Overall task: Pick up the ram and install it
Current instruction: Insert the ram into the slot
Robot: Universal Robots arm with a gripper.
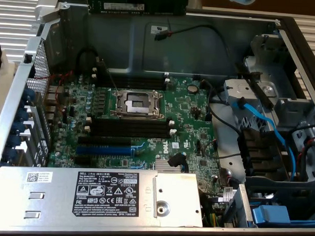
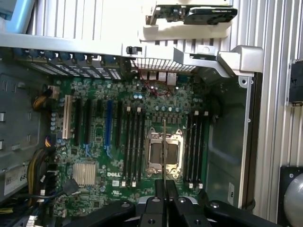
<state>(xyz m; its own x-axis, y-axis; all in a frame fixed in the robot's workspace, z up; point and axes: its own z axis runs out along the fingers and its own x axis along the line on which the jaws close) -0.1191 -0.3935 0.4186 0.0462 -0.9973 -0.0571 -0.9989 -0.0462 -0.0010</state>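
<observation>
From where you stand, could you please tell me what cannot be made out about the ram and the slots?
- Exterior view: the ram sits at the picture's top edge, which cuts off whatever holds it; its label print is too small to read.
- Wrist view: the ram, held in the gripper, is edge-on, so its chips and label are hidden.
- Both views: the white end clips of the black slots are too small to tell open from latched.
</observation>
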